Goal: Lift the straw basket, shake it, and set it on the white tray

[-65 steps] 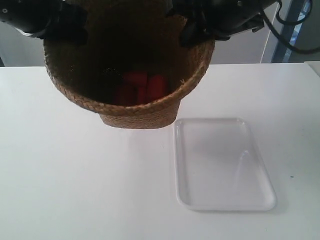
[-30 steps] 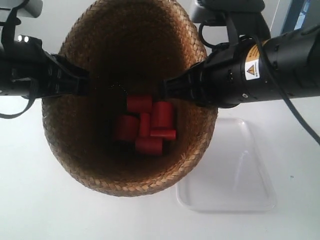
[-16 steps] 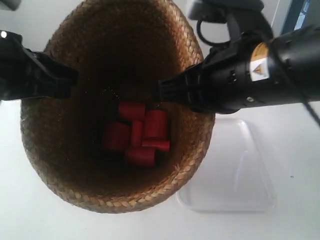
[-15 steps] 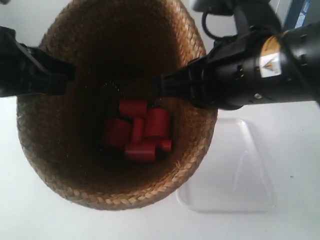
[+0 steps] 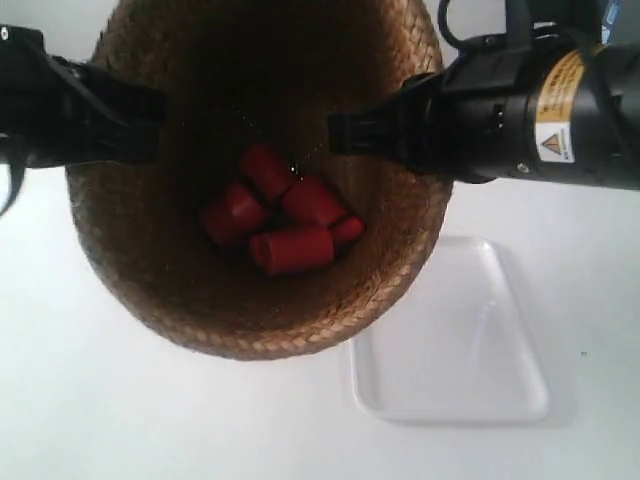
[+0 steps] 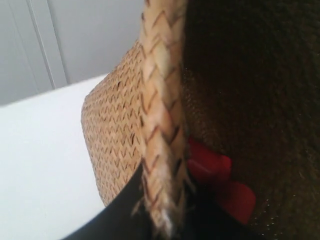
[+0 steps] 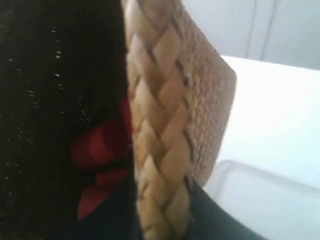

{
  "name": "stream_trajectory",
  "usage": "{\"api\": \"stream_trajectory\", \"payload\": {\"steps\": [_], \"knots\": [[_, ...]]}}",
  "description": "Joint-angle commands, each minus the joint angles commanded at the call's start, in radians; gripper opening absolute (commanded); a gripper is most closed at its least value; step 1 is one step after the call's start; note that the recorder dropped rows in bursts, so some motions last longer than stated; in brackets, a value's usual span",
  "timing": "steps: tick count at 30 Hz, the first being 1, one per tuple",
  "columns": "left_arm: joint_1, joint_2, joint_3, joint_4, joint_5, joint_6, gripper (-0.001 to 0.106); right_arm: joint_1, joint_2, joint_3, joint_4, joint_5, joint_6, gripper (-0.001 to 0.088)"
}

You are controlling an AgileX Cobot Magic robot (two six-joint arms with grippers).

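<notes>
Straw fills most of the exterior view: the straw basket (image 5: 250, 315) hangs clear above the white worktop (image 5: 80, 400), its mouth turned toward the camera, with a black arm at each side of the braided rim. Several red cylinders (image 5: 285, 215) lie heaped on its dark bottom. The left gripper (image 6: 162, 217) pinches the rim, the braid running up between its fingers. The right gripper (image 7: 162, 215) is pressed together on the opposite rim in the same way, though the inner finger of each is probably lost in the dark interior. The white tray (image 5: 500, 390) lies flat on the worktop beside and below the basket, one corner hidden behind the basket's wall.
</notes>
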State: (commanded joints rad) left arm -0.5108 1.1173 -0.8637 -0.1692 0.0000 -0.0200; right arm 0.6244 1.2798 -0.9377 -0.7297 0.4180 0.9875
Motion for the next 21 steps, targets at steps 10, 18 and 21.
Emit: {"api": "stream_trajectory", "payload": {"steps": [10,18,21], "knots": [[-0.012,0.008,0.037,0.025,-0.033,-0.011,0.000,0.053,-0.028,0.027,-0.259,-0.018,0.242,0.0000],[-0.071,-0.090,-0.006,0.044,0.000,0.020,0.000,0.131,-0.144,0.021,-0.115,-0.051,0.072,0.0000],[-0.067,0.002,0.018,0.035,-0.060,0.020,0.000,0.099,-0.019,0.043,-0.345,-0.002,0.306,0.0000]]}}
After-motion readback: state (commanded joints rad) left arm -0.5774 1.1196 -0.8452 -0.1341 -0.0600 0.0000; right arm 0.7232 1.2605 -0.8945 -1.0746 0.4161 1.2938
